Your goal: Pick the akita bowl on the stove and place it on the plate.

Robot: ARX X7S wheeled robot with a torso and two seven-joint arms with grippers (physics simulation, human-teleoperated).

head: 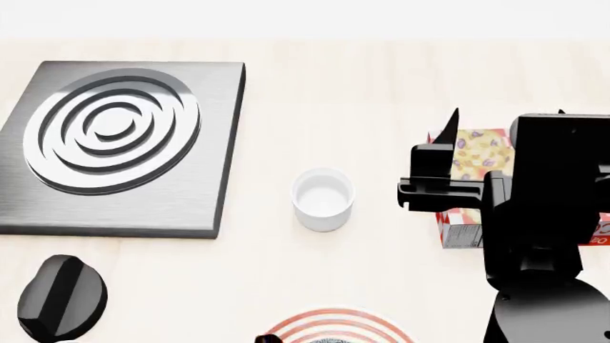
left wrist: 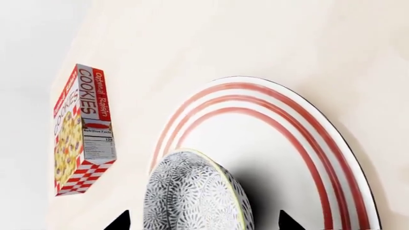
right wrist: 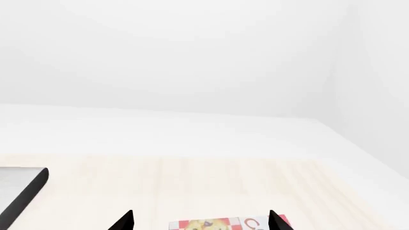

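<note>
The akita bowl (left wrist: 195, 191) is sitting between the left fingers (left wrist: 203, 221), whose two dark tips are showing on either side of it; whether they are pressing on it I cannot tell. In the left wrist view the bowl is lying over the plate (left wrist: 319, 143), its speckled wall covering part of the plate's white centre inside the red rings, with a dark shadow beside it. In the head view only a sliver of the plate (head: 333, 321) is peeking in at the near edge of the worktop (head: 362, 93).

The stove (head: 119, 143) is lying toward the far left corner, its burner rings bare, with the black knob (head: 62, 296) near its front edge. A small plain white cup (head: 323, 199) is standing about mid-worktop, well apart from the stove. The cookie box (head: 472, 189) is lying toward the right edge, partly hidden by the right arm (head: 538, 214).

The right fingers (right wrist: 200, 220) are standing spread wide with nothing between them, hanging above the cookie box.
</note>
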